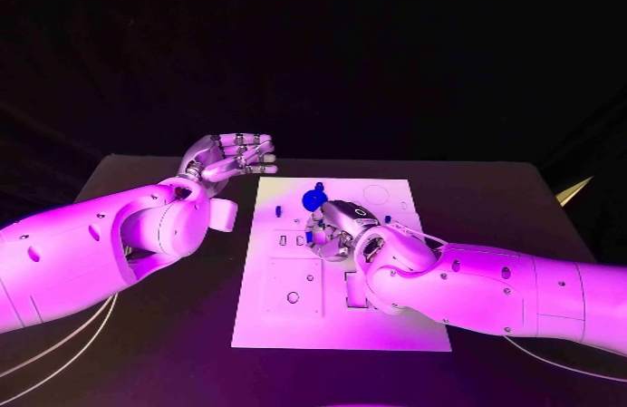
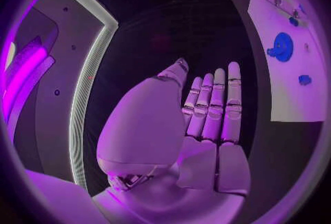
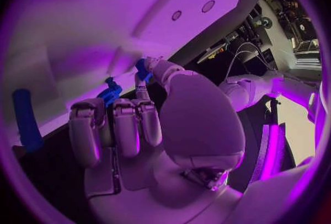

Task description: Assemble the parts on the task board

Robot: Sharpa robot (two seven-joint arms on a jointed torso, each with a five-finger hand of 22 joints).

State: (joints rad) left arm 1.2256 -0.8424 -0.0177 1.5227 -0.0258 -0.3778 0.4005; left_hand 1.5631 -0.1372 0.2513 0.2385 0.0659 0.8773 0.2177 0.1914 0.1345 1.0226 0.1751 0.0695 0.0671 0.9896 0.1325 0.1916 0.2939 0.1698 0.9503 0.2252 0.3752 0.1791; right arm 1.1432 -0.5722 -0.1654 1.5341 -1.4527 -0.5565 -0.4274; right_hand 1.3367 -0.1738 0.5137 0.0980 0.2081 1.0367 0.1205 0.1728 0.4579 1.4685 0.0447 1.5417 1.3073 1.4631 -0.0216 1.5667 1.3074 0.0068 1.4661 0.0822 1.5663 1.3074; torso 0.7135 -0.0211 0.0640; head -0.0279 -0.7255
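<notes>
The white task board (image 1: 294, 307) lies in the middle of the black table. A round blue part (image 1: 315, 198) (image 2: 281, 46) sits near its far end, with a small blue part (image 1: 278, 209) (image 2: 305, 79) beside it. My right hand (image 1: 337, 228) (image 3: 148, 124) hovers low over the board's middle. Its thumb and one finger pinch a small blue part (image 3: 141, 68) above the board, and the other fingers are curled in. Another blue part (image 3: 110, 92) lies just past the curled fingers, and a blue rod (image 3: 26, 119) lies further off. My left hand (image 1: 233, 160) (image 2: 207, 119) is raised beside the board's far left corner, fingers straight and holding nothing.
The board carries several recesses and holes (image 1: 290, 296). Black table (image 1: 157, 344) surrounds it on all sides. My left forearm (image 1: 91, 253) spans the table's left side, and my right forearm (image 1: 509, 289) crosses the board's right edge.
</notes>
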